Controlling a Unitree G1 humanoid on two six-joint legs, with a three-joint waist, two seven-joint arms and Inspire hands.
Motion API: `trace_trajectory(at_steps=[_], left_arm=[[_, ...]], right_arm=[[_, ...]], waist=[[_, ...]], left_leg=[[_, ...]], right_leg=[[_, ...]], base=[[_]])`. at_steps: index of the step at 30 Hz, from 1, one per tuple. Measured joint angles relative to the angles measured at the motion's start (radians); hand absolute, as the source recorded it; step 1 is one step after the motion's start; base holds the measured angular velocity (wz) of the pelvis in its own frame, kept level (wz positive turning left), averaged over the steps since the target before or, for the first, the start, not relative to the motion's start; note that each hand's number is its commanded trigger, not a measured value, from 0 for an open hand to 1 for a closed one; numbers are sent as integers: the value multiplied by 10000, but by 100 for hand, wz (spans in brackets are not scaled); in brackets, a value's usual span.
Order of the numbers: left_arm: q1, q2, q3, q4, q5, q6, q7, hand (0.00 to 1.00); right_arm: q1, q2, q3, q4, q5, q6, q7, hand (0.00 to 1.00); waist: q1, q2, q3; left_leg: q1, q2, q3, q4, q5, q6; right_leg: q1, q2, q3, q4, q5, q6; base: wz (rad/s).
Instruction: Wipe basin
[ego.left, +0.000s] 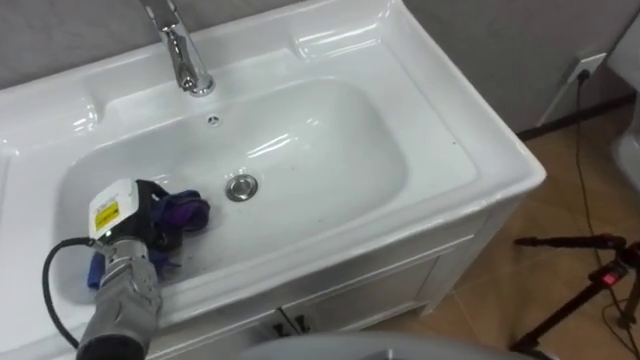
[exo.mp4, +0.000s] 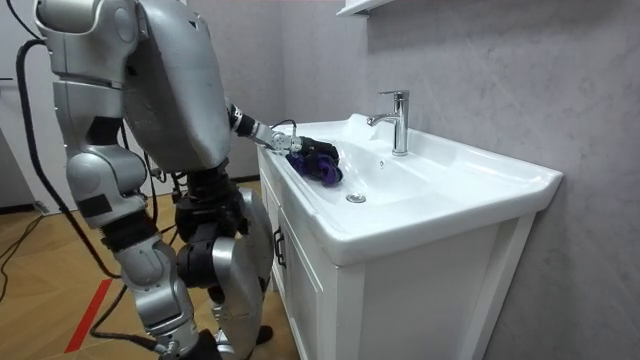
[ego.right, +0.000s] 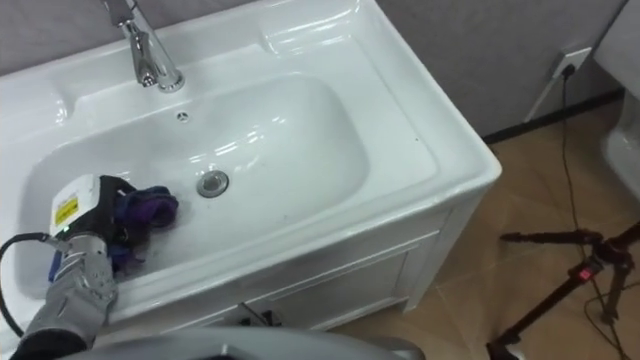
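Basin (ego.left: 320, 140), set in the white cabinet in front of the robot, has the left robot hand (ego.left: 145, 228) at its left end, fingers curled round a bunched purple cloth (ego.left: 188, 210); I'd press it flat and sweep overlapping strokes towards the drain (ego.left: 241, 187).

sink: white basin (ego.left: 447, 112) | contents: purple cloth (ego.left: 186, 212) left of drain (ego.left: 241, 187)

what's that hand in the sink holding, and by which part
The left hand holds a bunched purple cloth in its curled fingers inside the basin; one end pokes out.
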Motion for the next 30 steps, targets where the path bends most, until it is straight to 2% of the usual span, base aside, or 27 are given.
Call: trace_trajectory(at_steps=[4, 6, 9, 11, 12, 19, 22, 26, 30], left_arm=[[444, 37, -10, -903, 972, 89, 4, 100], [659, 128, -29, -1303, 1717, 91, 3, 100], [879, 129, -48, -1639, 2275, 92, 4, 100], [927, 129, -53, -1775, 2446, 92, 7, 100], [960, 131, -53, -1871, 2546, 92, 15, 100], [1214, 131, -55, -2092, 2631, 90, 204, 100], [1325, 134, -55, -2220, 2631, 90, 242, 100], [1465, 134, -54, -2527, 2634, 90, 261, 100], [1530, 134, -53, -2858, 2613, 90, 290, 100]], right_arm=[[0, -160, -15, 49, 188, -32, -295, 0], [23, -154, -8, 59, 221, -219, -310, 0], [-17, -153, -8, 62, 271, -328, -285, 0], [-21, -152, -9, 103, 294, -408, -245, 0], [-45, -153, -9, 114, 309, -408, -202, 0], [-86, -154, -10, 415, 661, -450, -194, 0], [-80, -160, -13, 476, 659, -472, -192, 0], [-126, -170, -34, 568, 654, -686, -190, 0], [-101, -204, -70, 609, 683, -692, -206, 0]], waist=[[72, 3, 3], [97, -21, 18], [122, -13, 38], [142, -22, 55], [162, -36, 113], [162, -37, 112], [157, -28, 112], [157, 1, 106], [360, 26, 115]], left_leg=[[-45, -173, -498, -138, 18, 25], [-62, -276, -879, -273, 24, 16], [-53, -346, -1029, -408, 31, 6], [-60, -364, -1039, -520, 40, -11], [-63, -374, -1044, -527, 48, -25], [-147, -421, -1058, -559, 95, -9], [-148, -426, -1093, -539, 95, -9], [-225, -452, -1309, -531, 95, -9], [-229, -461, -1347, -531, 95, -10]], right_leg=[[82, -75, -223, -132, -17, 27], [81, -106, -416, -171, -24, 40], [86, -163, -632, -196, -54, 92], [87, -167, -648, -339, -62, 104], [85, -174, -654, -362, -64, 108], [106, -205, -776, -496, -66, 114], [206, -222, -974, -542, -66, 114], [257, -219, -1215, -639, -66, 114], [256, -224, -1215, -632, -65, 113]], base=[[16], [21], [15], [8], [3], [1], [11], [13], [5]])
